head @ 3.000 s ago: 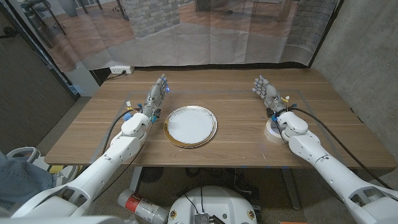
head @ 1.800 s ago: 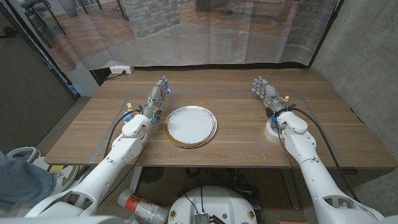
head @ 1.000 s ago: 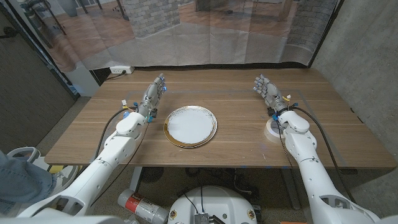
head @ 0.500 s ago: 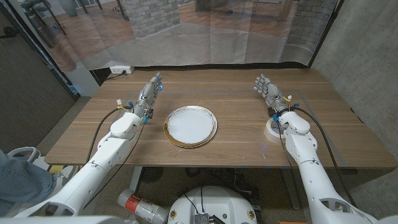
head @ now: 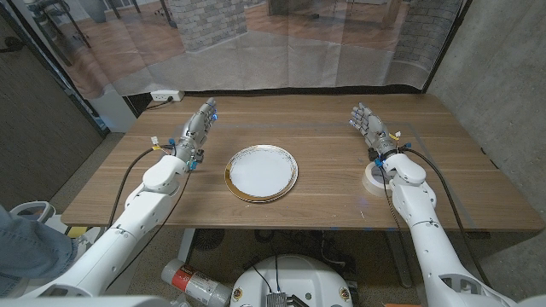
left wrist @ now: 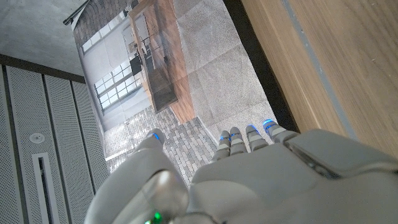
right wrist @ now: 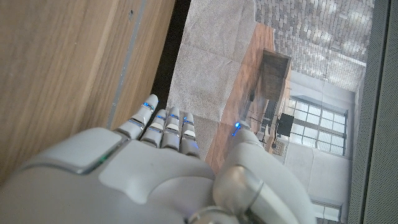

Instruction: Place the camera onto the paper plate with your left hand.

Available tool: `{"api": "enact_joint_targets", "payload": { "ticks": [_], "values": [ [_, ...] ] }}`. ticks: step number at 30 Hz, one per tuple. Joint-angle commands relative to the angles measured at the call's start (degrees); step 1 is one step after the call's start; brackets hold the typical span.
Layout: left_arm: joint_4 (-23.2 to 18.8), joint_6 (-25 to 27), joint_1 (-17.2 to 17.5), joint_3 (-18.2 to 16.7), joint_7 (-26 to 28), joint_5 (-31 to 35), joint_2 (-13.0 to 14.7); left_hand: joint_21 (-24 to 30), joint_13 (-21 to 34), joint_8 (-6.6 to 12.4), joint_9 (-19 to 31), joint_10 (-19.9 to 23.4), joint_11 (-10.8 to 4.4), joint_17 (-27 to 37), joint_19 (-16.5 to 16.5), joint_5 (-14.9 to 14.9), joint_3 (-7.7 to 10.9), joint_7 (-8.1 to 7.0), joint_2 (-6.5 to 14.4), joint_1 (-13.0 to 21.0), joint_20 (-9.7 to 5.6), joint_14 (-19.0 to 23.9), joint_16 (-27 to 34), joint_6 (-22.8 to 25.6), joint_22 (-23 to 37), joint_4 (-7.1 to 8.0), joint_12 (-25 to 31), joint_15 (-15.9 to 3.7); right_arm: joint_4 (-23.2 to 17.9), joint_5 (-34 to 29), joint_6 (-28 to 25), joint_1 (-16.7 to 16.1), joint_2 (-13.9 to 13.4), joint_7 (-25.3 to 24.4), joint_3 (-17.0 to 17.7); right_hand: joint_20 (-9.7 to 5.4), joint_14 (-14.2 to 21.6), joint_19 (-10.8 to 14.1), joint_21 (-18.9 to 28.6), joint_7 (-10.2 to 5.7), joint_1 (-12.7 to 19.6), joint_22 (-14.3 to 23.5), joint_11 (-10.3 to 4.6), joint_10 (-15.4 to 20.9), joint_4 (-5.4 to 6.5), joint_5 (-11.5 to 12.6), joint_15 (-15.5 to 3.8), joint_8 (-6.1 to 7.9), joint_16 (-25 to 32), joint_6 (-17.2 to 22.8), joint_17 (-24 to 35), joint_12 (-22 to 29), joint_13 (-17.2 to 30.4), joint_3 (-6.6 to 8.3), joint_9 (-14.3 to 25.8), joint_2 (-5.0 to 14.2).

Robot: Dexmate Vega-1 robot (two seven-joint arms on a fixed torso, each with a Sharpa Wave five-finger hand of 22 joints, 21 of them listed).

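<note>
A white paper plate [head: 262,172] with a gold rim lies on the wooden table [head: 324,205], a little left of the middle. My left hand [head: 195,130] stands to the left of the plate, apart from it, its fingers stretched toward the far edge and holding nothing. My right hand [head: 368,126] is raised over the right part of the table, fingers apart and empty. In the left wrist view the back of my left hand [left wrist: 249,180] reaches past the table's far edge [left wrist: 336,62]. The right wrist view shows my right hand [right wrist: 161,168] the same way.
A white roll of tape [head: 374,181] lies on the table beside my right wrist. A printed backdrop sheet [head: 281,51] hangs behind the far edge. A white power strip [head: 165,96] lies on the table at the back left.
My left hand has swung to the left, away from the plate's rim, and its arm now lies further out. My right hand has hardly moved.
</note>
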Motion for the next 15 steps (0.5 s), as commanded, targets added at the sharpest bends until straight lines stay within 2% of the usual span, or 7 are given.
{"api": "enact_joint_targets", "payload": {
  "ticks": [1, 7, 15],
  "values": [
    [-0.6, -2.5, 1.7, -1.6, -0.2, 0.3, 0.6, 0.5, 0.1, 0.34, 0.2, 0.4, -0.12, 0.2, 0.2, -0.4, 0.09, 0.14, 0.1, 0.7, 0.03, 0.1, 0.5, 0.6, 0.2, -0.13, 0.5, -0.07, -1.3, -0.7, -1.3, -0.5, -0.2, -0.8, 0.0, -1.87, 0.4, 0.5, -0.4, -0.3, 0.1, 0.1, -0.01, 0.6, -0.29, 0.1, -0.01, 0.22, 0.2, 0.2, 0.3, 0.4, 0.2, 0.11, 0.2, 0.15],
    [0.6, -5.7, 2.5, -2.5, -0.2, 0.2, -0.2, 0.5, 0.2, 0.39, 0.2, 0.8, -0.15, 0.2, 0.5, -0.4, 0.02, 0.07, 0.1, 0.7, 0.12, 0.5, 0.6, 1.0, 0.2, -0.17, 0.6, -0.21, -1.3, -0.8, -1.1, -0.4, 0.0, -1.0, -0.3, -1.85, 0.4, 0.5, -0.5, -0.33, 0.1, 0.1, -0.01, 0.6, -0.31, 0.1, 0.03, 0.21, 0.2, 0.2, 0.3, 0.4, 0.2, 0.11, 0.2, 0.2],
    [1.3, -6.6, 2.9, -3.1, -0.6, 0.2, -0.1, 0.6, 0.2, 0.67, 0.2, 1.4, -0.34, 0.2, 1.0, -0.5, -0.08, -0.01, 0.1, 0.9, 0.11, 1.0, 0.6, 2.2, 0.2, -0.26, 0.6, -0.25, -0.5, -0.8, -0.8, -0.1, 0.5, -1.2, -0.5, -1.84, 0.4, 0.5, -0.6, -0.31, 0.1, 0.1, -0.02, 0.7, -0.37, 0.1, -0.01, 0.22, 0.2, 0.3, 0.3, 0.4, 0.2, 0.11, 0.2, 0.23]
  ]
}}
